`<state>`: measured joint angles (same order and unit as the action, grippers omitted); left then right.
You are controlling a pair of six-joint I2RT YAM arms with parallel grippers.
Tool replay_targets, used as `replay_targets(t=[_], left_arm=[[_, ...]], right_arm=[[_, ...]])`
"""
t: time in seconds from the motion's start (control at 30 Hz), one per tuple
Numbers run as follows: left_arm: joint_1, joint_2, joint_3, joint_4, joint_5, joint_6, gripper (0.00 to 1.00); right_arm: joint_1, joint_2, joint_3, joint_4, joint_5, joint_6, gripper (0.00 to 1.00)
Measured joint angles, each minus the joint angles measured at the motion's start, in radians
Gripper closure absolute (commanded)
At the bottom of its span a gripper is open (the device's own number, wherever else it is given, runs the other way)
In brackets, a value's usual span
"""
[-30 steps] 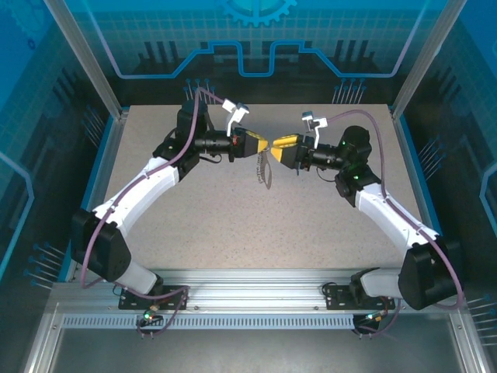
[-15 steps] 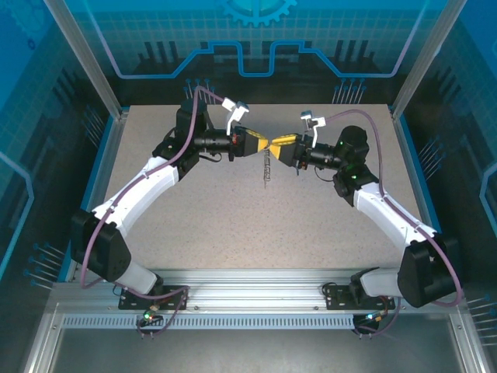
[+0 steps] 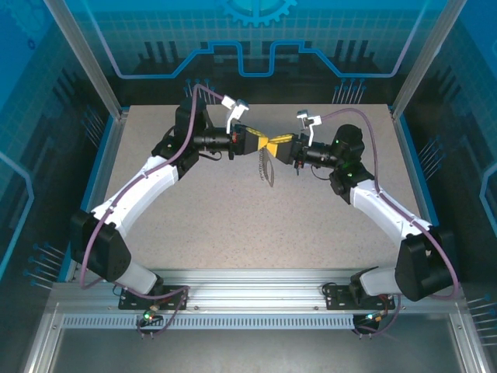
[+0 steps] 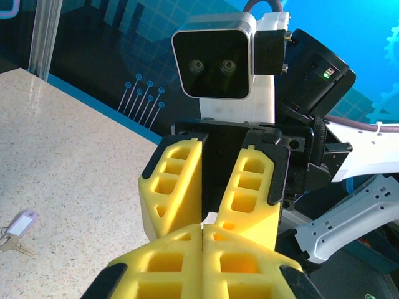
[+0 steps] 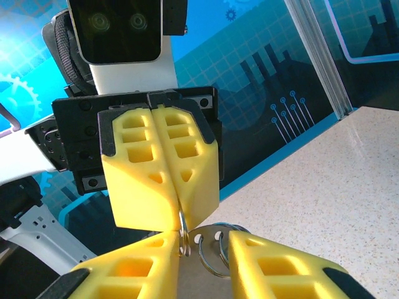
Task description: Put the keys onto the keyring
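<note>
My two grippers meet tip to tip above the middle of the table. The left gripper point(image 3: 266, 143) point(image 4: 204, 232) is shut, and in the right wrist view its yellow fingertips point(image 5: 163, 205) pinch a metal ring of the keyring point(image 5: 184, 232). A flat grey tag point(image 5: 202, 265) with two holes and more rings hangs there between the fingers of my right gripper point(image 5: 204, 266) point(image 3: 274, 144), whose jaws stand partly apart on either side of it. In the top view the keyring's chain point(image 3: 268, 167) dangles below the fingertips. A pale lilac key tag with metal keys lies on the table.
The speckled table point(image 3: 233, 210) lies well below both grippers. Blue glass walls and metal posts point(image 3: 101, 109) enclose it on three sides. The arms' bases are bolted to a rail point(image 3: 256, 299) at the near edge.
The right gripper has moved left until its tips meet the left gripper's, and its jaws have narrowed around the hanging tag. The left gripper has stayed shut and nearly still.
</note>
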<state>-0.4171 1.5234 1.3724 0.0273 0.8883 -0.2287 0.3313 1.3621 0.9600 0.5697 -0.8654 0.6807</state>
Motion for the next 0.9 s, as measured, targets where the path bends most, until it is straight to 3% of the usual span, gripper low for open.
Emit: replay_targets(t=[0.33,0.53,0.67,0.7,0.77,0.9], left_arm=[[0.0,0.0,0.0,0.0,-0.002,0.002,1.0],[0.001,0.0,0.0,0.0,-0.003,0.003,1.0],[0.001,0.0,0.0,0.003,-0.003,0.003,1.0],[0.001,0.0,0.0,0.003,-0.003,0.003,1.0],[0.001,0.0,0.0,0.003,-0.003,0.003,1.0],[0.001,0.0,0.0,0.006,0.003,0.003,1.0]], right_arm=[[0.002,0.0,0.003,0.007,-0.006,0.008,0.83],[0.002,0.0,0.003,0.019,-0.007,0.024,1.0],[0.002,0.0,0.003,0.023,-0.006,0.03,1.0],[0.002,0.0,0.003,0.023,-0.006,0.031,0.96],[0.002,0.0,0.003,0.023,-0.006,0.034,0.77],[0.002,0.0,0.003,0.022,0.007,0.038,0.77]])
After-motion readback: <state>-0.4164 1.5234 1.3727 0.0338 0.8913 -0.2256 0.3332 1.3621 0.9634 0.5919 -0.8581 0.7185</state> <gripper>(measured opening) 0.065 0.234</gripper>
